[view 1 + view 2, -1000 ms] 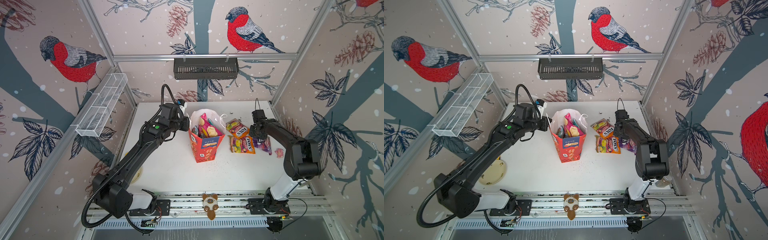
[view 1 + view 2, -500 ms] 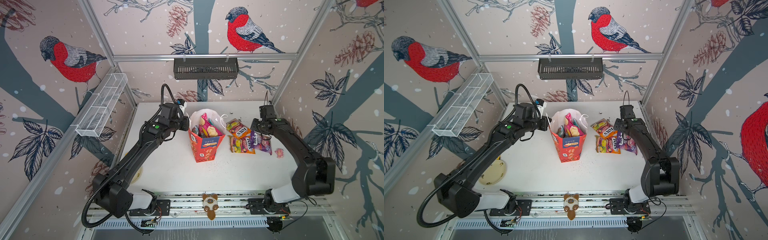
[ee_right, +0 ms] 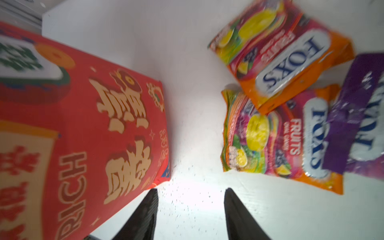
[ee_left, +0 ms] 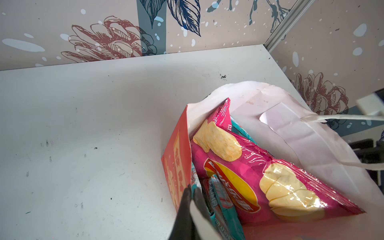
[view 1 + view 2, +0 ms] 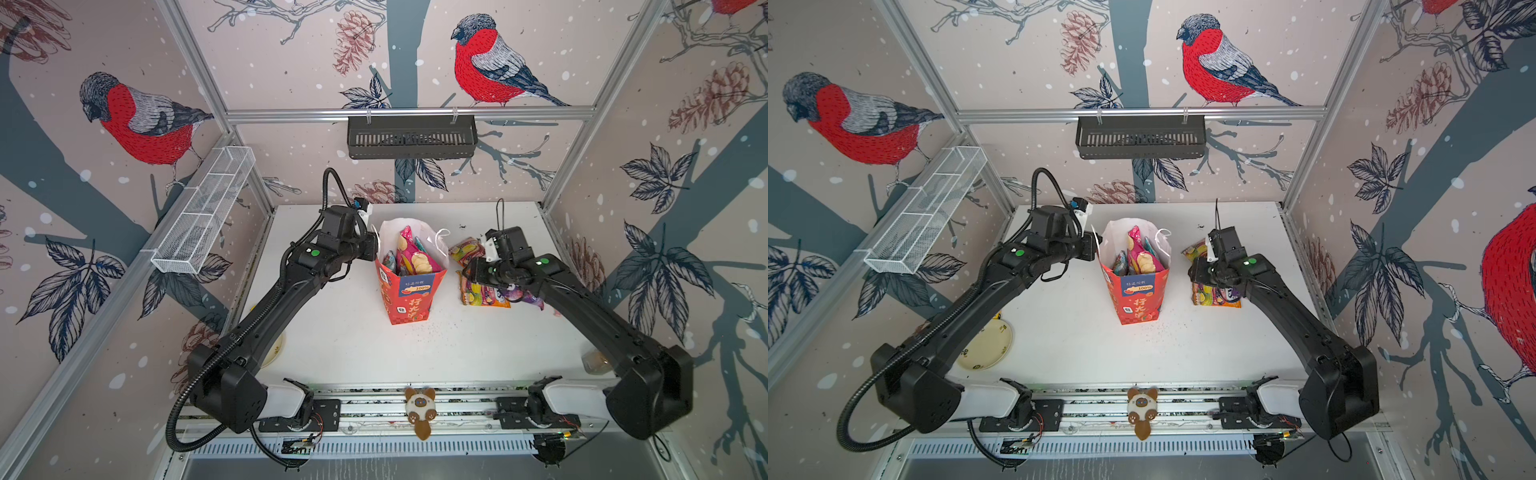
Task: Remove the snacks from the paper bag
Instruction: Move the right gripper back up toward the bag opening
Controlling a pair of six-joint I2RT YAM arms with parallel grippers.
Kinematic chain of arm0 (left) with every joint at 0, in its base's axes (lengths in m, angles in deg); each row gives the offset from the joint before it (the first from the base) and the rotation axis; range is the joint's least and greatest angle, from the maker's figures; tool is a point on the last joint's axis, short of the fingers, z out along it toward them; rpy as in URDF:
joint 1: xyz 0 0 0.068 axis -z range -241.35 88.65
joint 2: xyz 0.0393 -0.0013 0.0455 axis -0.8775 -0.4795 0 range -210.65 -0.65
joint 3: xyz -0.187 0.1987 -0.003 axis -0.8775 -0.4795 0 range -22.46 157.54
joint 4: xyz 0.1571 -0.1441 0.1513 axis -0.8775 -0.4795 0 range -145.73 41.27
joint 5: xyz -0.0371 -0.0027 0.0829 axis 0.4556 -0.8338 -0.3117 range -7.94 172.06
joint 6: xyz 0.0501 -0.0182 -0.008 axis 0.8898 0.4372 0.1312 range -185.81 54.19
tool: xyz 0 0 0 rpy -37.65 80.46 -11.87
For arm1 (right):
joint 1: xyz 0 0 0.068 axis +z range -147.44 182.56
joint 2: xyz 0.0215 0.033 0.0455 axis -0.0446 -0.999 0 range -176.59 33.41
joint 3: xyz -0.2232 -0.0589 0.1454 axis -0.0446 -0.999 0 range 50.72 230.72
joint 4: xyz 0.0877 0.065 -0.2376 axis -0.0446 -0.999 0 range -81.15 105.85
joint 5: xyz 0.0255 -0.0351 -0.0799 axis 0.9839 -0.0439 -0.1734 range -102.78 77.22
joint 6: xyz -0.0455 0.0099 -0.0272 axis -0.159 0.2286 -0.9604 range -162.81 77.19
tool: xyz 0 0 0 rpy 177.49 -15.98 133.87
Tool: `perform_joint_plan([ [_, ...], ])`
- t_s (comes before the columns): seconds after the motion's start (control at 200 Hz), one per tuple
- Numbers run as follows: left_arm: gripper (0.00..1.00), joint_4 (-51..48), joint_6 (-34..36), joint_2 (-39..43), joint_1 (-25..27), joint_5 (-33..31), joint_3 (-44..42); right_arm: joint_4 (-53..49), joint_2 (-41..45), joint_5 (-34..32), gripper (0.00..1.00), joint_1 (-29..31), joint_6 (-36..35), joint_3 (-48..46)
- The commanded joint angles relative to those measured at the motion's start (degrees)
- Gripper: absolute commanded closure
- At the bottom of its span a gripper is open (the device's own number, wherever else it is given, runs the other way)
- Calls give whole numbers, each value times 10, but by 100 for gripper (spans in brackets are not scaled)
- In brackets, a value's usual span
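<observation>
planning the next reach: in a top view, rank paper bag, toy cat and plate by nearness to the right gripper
1. paper bag, just left of the right gripper
2. toy cat, front centre
3. plate, far left front

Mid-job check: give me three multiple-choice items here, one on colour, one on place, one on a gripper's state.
1. What colour is the chip bag in the paper bag? A) green B) pink C) black
2. The orange and purple FOX'S packets lie: A) on the table beside the paper bag B) inside it C) on the chip bag
3. The right gripper is: A) shut on a FOX'S packet B) shut on the paper bag C) open and empty
Key: 1 B, pink in the left wrist view; 2 A, flat beside the bag in both top views; 3 C, jaws apart, nothing between.
</observation>
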Motion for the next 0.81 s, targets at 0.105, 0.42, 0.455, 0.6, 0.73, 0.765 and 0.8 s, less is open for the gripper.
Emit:
perform_joint_plan([
  [0.105,100,18,5,21,-1,-17,-17,36,-49,50,47,65,66,-34],
  [0.42,100,-6,-3,43,-1,-10,-42,109,-173,37,47,74,74,0],
  [0.455,100,-8,-6,47,-1,-12,-44,112,-187,39,47,75,69,14],
  [0.6,100,-15,-19,57,-1,-10,-41,128,-246,57,47,75,54,75],
  [0.73,100,-15,-30,64,-1,-8,-45,120,-292,72,47,78,37,126],
  [0.765,100,-14,-33,66,-1,-6,-48,116,-300,70,47,77,33,134],
  [0.8,100,-13,-39,68,-1,-2,-53,112,-304,67,47,76,29,138],
])
